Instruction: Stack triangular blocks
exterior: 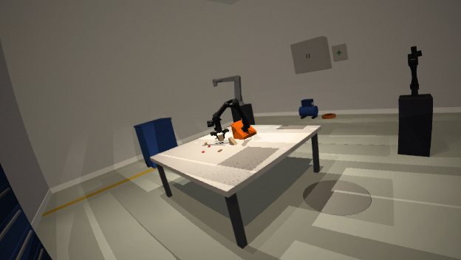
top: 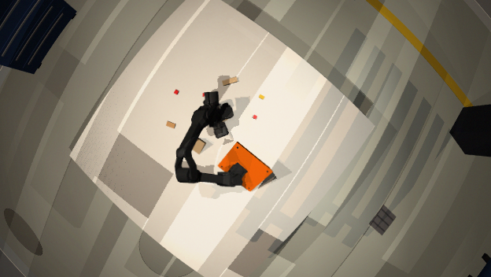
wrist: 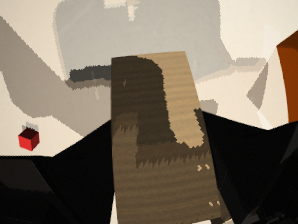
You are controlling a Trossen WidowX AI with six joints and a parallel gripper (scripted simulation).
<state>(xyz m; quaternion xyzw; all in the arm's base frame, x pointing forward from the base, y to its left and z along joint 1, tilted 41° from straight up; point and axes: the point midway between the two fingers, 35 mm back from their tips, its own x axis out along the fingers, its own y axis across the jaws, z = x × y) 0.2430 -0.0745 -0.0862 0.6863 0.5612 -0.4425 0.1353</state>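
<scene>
My gripper (exterior: 221, 135) (wrist: 154, 118) is shut on a wooden triangular block (exterior: 221, 137) (wrist: 150, 107). In the wrist view the block's long wood-grained face fills the space between the black fingers. It appears held above the table, but the exact gap cannot be told. In the top view the arm hides it. The other triangular block (top: 199, 145) (exterior: 232, 141) stands on the table between the arm and the orange base, apart from the held block. Its sloped face shows in the exterior view.
The orange base (top: 255, 167) (exterior: 241, 131) carries the arm. Small wooden pieces lie at the far side (top: 230, 81) and to the left (top: 171, 124) (exterior: 219, 150). Small red cubes (top: 176, 92) (top: 255, 116) (wrist: 29, 139) and a yellow cube (top: 261, 97) lie around the gripper.
</scene>
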